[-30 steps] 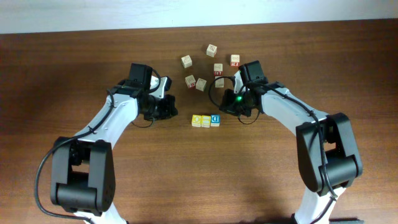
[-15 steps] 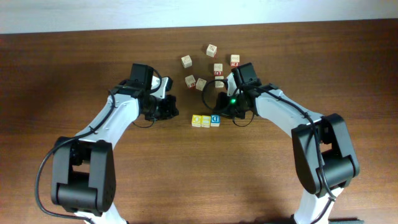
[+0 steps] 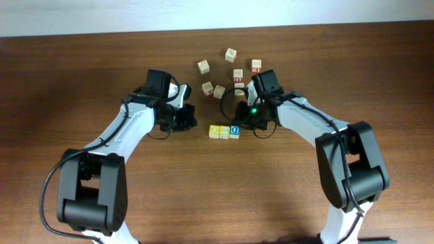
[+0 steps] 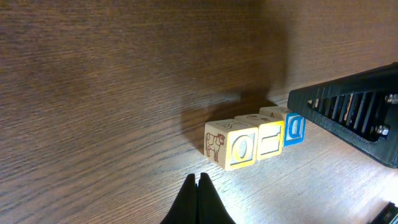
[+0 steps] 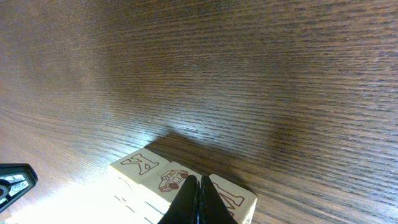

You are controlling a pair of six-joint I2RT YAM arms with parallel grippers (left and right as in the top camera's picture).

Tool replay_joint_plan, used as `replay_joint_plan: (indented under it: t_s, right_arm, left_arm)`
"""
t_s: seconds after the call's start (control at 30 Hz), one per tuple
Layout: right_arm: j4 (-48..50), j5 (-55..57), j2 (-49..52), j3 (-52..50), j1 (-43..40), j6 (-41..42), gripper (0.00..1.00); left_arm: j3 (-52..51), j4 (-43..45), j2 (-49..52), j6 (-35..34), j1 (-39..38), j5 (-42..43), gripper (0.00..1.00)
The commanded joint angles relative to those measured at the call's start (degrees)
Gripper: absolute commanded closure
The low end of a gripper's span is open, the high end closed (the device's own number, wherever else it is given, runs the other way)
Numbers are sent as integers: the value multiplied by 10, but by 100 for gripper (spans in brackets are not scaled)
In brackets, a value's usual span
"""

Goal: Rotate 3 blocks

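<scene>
Wood table (image 3: 81, 68) w/ 3 blocks (image 3: 224, 131) — left end effector (image 4: 198, 186), right end effector (image 5: 198, 188) each shut.

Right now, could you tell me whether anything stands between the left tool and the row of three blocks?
Nothing visible does: only open table lies between the shut left tool and the three blocks.
</scene>
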Motion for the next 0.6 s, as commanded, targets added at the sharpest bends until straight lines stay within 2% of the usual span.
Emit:
replay_joint_plan:
  t_s: [0.0,0.57]
  right_arm:
    - [0,3,6,-5,2,-2,96]
    - [0,-19,6,-5,2,-24,96]
  left_arm:
    - [0,2,6,-5,0,-4,100]
    - [0,4,6,-5,0,-4,100]
